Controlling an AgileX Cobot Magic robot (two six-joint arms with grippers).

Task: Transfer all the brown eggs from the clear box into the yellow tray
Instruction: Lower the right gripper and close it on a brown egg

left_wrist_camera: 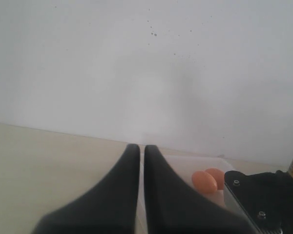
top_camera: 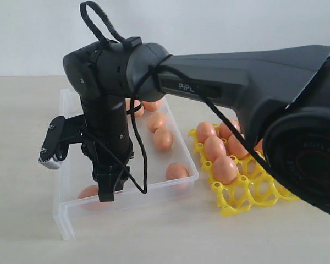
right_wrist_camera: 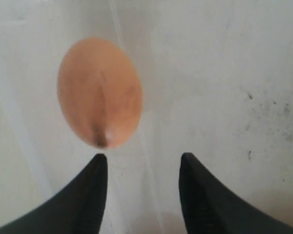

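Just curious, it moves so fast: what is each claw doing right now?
Left gripper: shut, holding nothing.
Right gripper: open and empty, with a brown egg just ahead of it.

Right hand (right_wrist_camera: 142, 157) downward, jaws apart; left hand (left_wrist_camera: 141, 146) closed
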